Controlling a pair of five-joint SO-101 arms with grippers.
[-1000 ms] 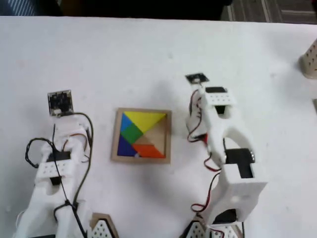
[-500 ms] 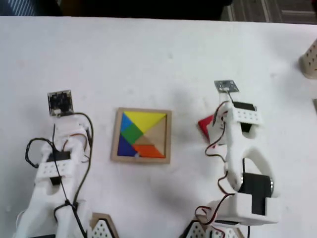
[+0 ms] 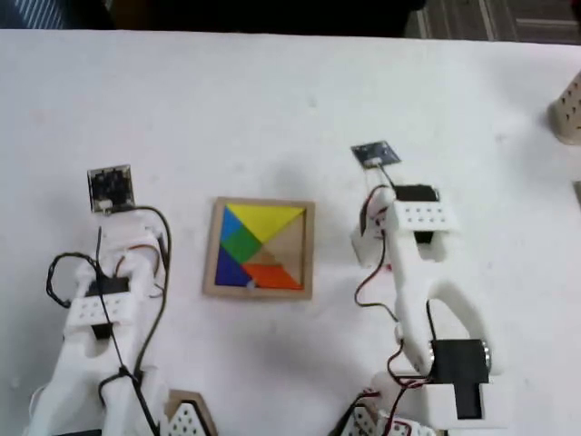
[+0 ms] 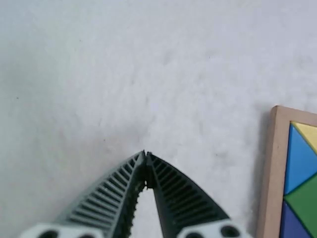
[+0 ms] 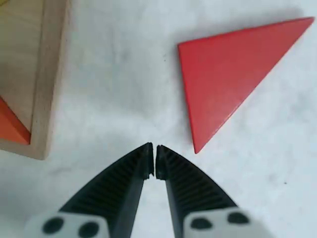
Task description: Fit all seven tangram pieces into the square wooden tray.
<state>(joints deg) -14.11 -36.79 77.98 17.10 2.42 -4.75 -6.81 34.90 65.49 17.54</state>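
At the lower left of the high view, the left arm [image 3: 100, 300] lies over the white surface [image 3: 300, 100], apart from the square wooden tray [image 3: 211, 250]. Its wrist view shows the left gripper [image 4: 145, 153] with fingers together, tips touching, above bare surface. The tray's rim is off to one side and not touched.

The tray sits at the centre of the high view. It holds a yellow triangle [image 3: 265, 221] along its top edge and a light blue piece [image 3: 232, 224] at the upper left. A green piece [image 3: 240, 243] lies below that, a dark blue piece [image 3: 227, 270] at the lower left, and an orange piece [image 3: 272, 275] along the bottom. A patch of bare wood [image 3: 290, 243] shows on the tray's right side.

To the right of the tray, the right arm [image 3: 413, 263] stretches up from the lower edge of the frame. Its wrist view shows the right gripper [image 5: 153, 148] with fingers closed tip to tip over the surface, between the tray's corner and the red triangle [image 5: 223, 79]. The red triangle lies flat on the surface, outside the tray and apart from it. One sharp point of it lies near the fingertips without touching them.
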